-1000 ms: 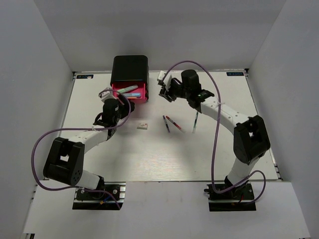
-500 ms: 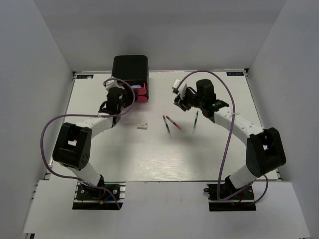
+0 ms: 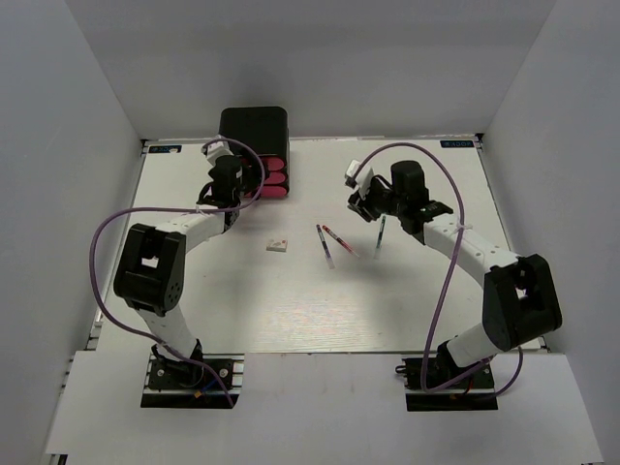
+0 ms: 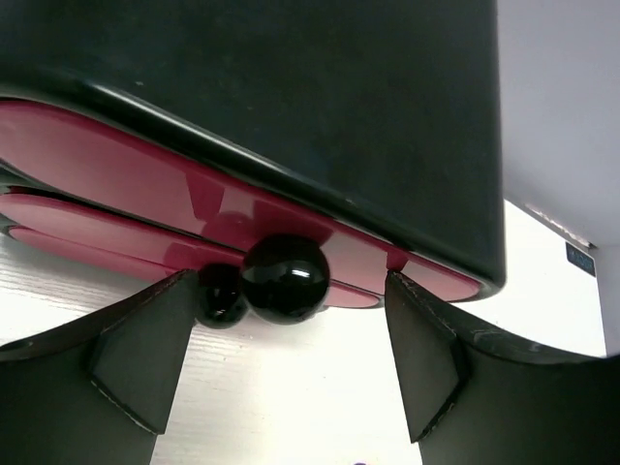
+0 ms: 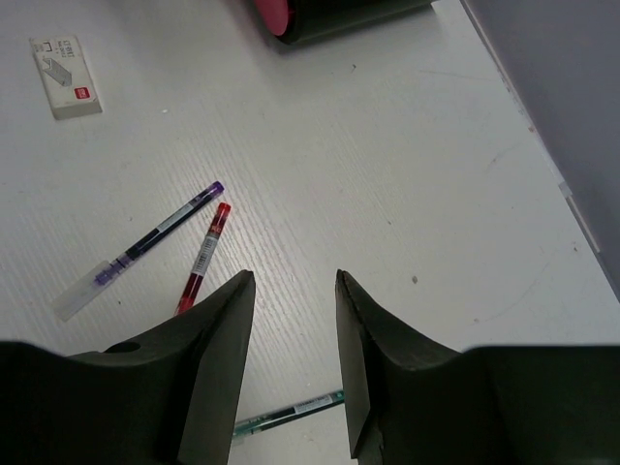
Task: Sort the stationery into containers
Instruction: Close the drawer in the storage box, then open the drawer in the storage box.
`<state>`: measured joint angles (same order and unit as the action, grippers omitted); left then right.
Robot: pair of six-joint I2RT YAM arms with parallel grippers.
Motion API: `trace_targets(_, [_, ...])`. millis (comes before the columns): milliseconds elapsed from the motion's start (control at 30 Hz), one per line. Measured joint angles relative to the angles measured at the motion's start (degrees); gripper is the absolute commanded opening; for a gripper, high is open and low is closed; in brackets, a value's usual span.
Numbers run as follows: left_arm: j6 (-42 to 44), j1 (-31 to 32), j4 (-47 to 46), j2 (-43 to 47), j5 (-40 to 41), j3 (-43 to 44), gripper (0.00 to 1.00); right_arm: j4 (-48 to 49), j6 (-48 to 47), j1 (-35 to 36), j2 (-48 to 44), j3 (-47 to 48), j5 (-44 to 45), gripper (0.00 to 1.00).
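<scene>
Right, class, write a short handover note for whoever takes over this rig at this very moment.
Left end effector: open, fingers either side of a drawer knob on the black drawer box, not gripping.
Right end effector: open, empty, above the table.
Pink drawers look shut; contents hidden.
Loose on the table: white eraser, purple pen, red pen, green pen.
Left to do: put those four away.

Nothing is legible: the white eraser (image 5: 65, 64), upper left, bears tiny print and a red mark; the blue sticker (image 3: 451, 143), upper right, is blurred.
</scene>
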<state>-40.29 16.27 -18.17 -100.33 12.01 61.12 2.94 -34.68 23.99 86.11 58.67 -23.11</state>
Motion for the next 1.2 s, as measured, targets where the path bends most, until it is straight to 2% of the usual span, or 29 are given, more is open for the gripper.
trace_targets(233, [-0.8, 0.0, 1.4, -0.9, 1.3, 0.7, 0.86, -0.1, 0.0, -0.6, -1.0, -0.9, -0.2, 0.45])
trace_targets(300, [-0.9, 0.0, 0.9, -1.0, 1.2, 0.3, 0.81, -0.1, 0.0, -0.7, -1.2, -1.2, -0.3, 0.45])
trace_targets(400, [-0.6, -0.2, -1.6, -0.5, 0.7, -1.7, 0.6, -0.1, 0.0, -0.8, -1.3, -1.5, -0.6, 0.45])
trace_targets(467, [-0.3, -0.3, -3.3, 0.4, -0.1, -4.6, 0.55, -0.1, 0.0, -0.8, -1.3, -1.6, -0.8, 0.44])
trace_targets(533, [0.3, -0.3, -3.9, 0.8, -0.9, -6.8, 0.56, 0.0, 0.0, -0.9, -1.4, -2.2, -1.1, 0.44])
trace_targets(567, [0.8, -0.3, -4.0, 0.8, -1.2, -7.2, 0.6, -0.1, 0.0, -0.9, -1.4, -2.4, -1.1, 0.44])
trace_targets(733, [3.7, -0.4, -4.1, 0.3, -2.5, -6.5, 0.68, -0.2, 0.0, -1.1, -1.5, -3.4, -1.2, 0.44])
trace_targets(967, [8.5, -0.4, -4.5, -4.1, -2.8, -1.6, 0.68, -0.1, 0.1, -1.5, -2.3, -4.3, -1.3, 0.44])
trace_targets(1200, [11.0, -0.7, -4.7, -6.9, -3.6, -0.2, 0.61, 0.0, 0.1, -2.1, -2.4, -4.3, -1.3, 0.44])
